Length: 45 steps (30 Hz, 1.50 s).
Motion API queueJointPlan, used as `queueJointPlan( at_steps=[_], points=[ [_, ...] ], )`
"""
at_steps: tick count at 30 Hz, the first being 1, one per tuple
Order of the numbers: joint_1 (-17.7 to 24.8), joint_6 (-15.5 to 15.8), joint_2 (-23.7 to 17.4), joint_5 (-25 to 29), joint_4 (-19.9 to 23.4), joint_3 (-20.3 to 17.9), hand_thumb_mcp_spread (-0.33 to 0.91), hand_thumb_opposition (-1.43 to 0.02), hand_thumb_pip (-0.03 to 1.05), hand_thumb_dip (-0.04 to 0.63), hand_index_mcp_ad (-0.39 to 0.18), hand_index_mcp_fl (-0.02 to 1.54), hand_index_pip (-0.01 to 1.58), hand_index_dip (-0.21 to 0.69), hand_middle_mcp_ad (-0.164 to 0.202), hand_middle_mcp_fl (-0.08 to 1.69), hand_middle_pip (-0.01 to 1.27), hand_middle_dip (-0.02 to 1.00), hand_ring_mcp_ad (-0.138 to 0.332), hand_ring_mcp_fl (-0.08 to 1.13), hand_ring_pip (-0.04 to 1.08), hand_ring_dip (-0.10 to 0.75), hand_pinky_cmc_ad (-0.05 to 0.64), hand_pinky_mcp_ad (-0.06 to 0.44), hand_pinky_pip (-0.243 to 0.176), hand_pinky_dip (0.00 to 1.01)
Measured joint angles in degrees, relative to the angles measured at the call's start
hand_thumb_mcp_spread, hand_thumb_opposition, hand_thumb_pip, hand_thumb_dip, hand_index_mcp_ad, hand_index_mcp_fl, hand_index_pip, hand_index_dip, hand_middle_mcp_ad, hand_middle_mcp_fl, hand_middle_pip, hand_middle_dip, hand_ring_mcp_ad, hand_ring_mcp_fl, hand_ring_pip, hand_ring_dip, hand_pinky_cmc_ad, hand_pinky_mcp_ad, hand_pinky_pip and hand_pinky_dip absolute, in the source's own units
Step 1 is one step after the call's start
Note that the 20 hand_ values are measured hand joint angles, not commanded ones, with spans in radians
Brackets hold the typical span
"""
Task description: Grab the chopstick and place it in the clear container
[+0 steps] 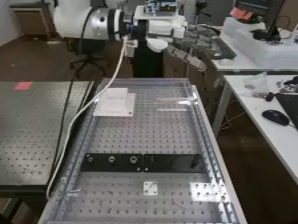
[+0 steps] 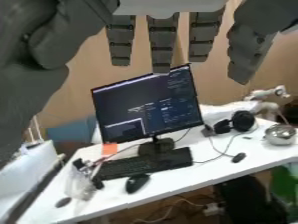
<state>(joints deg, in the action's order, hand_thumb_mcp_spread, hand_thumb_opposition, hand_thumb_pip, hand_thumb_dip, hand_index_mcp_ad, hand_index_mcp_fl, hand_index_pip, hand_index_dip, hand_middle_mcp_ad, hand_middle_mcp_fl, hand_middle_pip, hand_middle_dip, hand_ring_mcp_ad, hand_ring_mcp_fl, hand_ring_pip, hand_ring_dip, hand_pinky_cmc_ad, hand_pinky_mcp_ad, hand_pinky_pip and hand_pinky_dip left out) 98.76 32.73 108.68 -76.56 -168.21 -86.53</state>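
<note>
The robot hand (image 1: 199,40) hangs beyond the far end of the worktop (image 1: 153,135), its fingers straight and spread, the thumb well apart from them, pinching nothing. Where the chopstick lies cannot be told for certain. A clear shape with bright glints (image 1: 174,103) sits at the far right of the worktop, perhaps the clear container, though its rim cannot be made out. The white block (image 1: 115,102) stands to its left; the black bar (image 1: 143,162) crosses nearer the camera.

The step in hand looks to be the approach. The wrist camera faces the side desk (image 2: 189,180) and monitor (image 2: 148,106), so the robot hand probably needs to turn its palm down before it comes in. It would do best to find the chopstick first, then line up so the thumb and fingers close across the stick, near its middle, not along it. A thin, round stick is likely to roll, so both sides should meet it together and gently, with the fingertips low but not scraping the holes. The lift should go straight up, high enough to clear the container's wall. The white cable (image 1: 122,56) wants slack and could snag on the block as the arm swings.
</note>
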Motion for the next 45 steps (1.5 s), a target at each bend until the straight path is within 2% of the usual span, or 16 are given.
queueJointPlan(
  at_steps=[3,4,6,8,11,14,19,24,30,33,45],
  points=[
    [-1.1,6.2,-1.1,0.0,-3.5,0.6,0.10,-0.75,0.29,0.014,-0.155,0.11,0.08,0.124,0.072,0.10,0.14,0.17,0.176,0.02,0.08,0.030,0.621,0.410,-0.192,0.16],
    [-1.3,7.1,-1.2,0.0,-4.2,0.7,0.10,-0.75,0.29,0.014,-0.155,0.11,0.09,0.126,0.072,0.09,0.14,0.17,0.180,0.02,0.08,0.031,0.621,0.410,-0.194,0.16],
    [-2.4,11.3,-1.8,-0.3,-7.4,1.5,0.10,-0.75,0.29,0.014,-0.162,0.11,0.08,0.108,0.065,0.09,0.14,0.15,0.178,0.02,0.08,0.012,0.621,0.412,-0.204,0.14],
    [-3.4,14.0,-2.2,-0.5,-9.6,2.1,0.11,-0.75,0.29,0.017,-0.162,0.11,0.08,0.108,0.065,0.09,0.14,0.15,0.178,0.01,0.08,0.012,0.621,0.412,-0.204,0.14],
    [-5.7,17.4,-3.0,-1.2,-13.0,3.0,0.11,-0.75,0.29,0.012,-0.164,0.11,0.09,0.101,0.066,0.10,0.14,0.14,0.183,0.01,0.08,0.012,0.620,0.412,-0.204,0.14],
    [-8.3,18.8,-3.8,-2.5,-14.9,3.5,0.13,-0.75,0.31,0.014,-0.162,0.11,0.09,0.101,0.072,0.11,0.14,0.14,0.187,0.02,0.08,0.012,0.620,0.408,-0.206,0.14],
    [-11.3,18.9,-4.3,-5.8,-15.8,4.1,0.13,-0.75,0.31,0.014,-0.166,0.11,0.09,0.101,0.065,0.11,0.14,0.14,0.183,0.01,0.08,0.014,0.635,0.412,-0.202,0.14],
    [-14.0,14.8,-5.2,-9.6,-15.1,5.2,0.13,-0.74,0.31,0.016,-0.164,0.11,0.09,0.105,0.068,0.10,0.14,0.14,0.183,0.01,0.08,0.014,0.637,0.408,-0.206,0.14],
    [-14.1,13.1,-5.4,-11.3,-14.4,7.8,0.13,-0.73,0.30,0.016,-0.154,0.09,0.09,0.105,0.073,0.08,0.14,0.14,0.187,0.01,0.08,0.014,0.634,0.408,-0.206,0.14],
    [-13.2,12.4,-4.4,-10.1,-14.6,8.6,0.13,-0.71,0.30,0.016,-0.155,0.10,0.09,0.105,0.065,0.10,0.15,0.14,0.187,0.01,0.08,0.014,0.637,0.414,-0.206,0.14],
    [-8.5,7.6,-0.7,-2.5,-14.5,9.9,0.14,-0.71,0.28,0.016,-0.157,0.10,0.09,0.105,0.075,0.10,0.15,0.14,0.190,0.01,0.08,0.014,0.637,0.415,-0.206,0.14]
  ],
)
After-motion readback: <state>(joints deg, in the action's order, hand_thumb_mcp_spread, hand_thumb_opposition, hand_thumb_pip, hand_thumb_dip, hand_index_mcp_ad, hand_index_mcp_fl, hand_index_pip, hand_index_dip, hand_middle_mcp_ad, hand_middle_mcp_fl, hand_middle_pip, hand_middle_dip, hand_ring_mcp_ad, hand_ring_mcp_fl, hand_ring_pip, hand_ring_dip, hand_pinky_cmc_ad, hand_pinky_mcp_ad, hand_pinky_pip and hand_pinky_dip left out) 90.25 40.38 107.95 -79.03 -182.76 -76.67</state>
